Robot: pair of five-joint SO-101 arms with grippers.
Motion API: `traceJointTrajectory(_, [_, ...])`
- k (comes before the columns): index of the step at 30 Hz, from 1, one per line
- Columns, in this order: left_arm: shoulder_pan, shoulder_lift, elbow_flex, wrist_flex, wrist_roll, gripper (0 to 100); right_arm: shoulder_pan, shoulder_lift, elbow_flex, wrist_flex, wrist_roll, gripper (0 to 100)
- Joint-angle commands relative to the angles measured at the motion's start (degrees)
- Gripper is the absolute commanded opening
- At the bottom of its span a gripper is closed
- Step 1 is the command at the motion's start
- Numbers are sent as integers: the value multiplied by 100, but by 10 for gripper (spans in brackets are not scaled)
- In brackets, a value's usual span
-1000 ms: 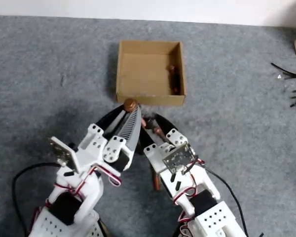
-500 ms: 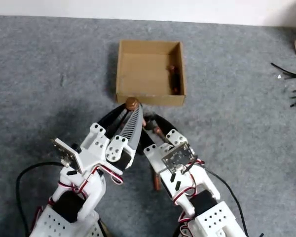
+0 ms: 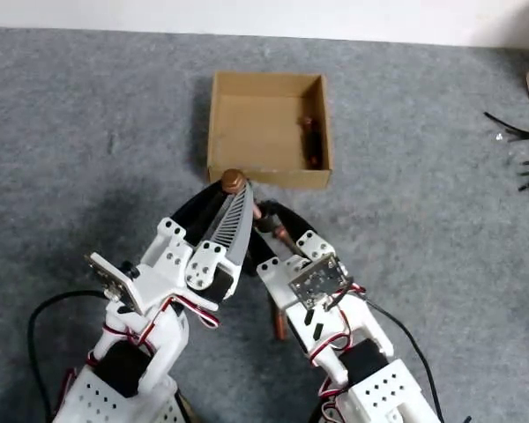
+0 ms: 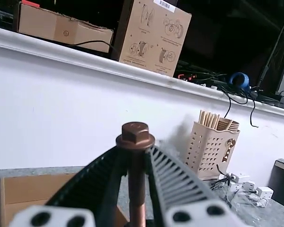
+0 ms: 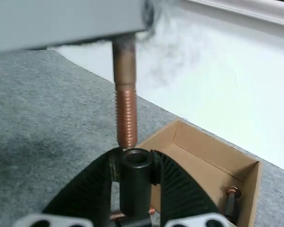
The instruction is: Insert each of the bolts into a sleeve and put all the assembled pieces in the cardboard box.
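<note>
We note the left claw (image 3: 232, 196), clamping the bolt (image 4: 135, 138), has nudged its tip to the mouth of the sleeve (image 5: 135, 182) gripped by the right claw (image 5: 135, 158); insertion pending.

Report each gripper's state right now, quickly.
Left gripper: closed, holding the bolt upright by its shank.
Right gripper: closed, holding the sleeve upright, just below the bolt's threaded tip.
</note>
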Motion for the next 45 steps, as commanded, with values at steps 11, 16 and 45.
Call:
traceJointTrajectory(11, [-40,57,523,-826,-44,4,-127,-145,690,180,70,5])
traceJointTrajectory(16, [-48,57,620,-826,-44,4,-127,-154,690,171,70,5])
traceJointTrajectory(45, [4,-13,796,1055,-35,4,163,-154,690,66,70,5])
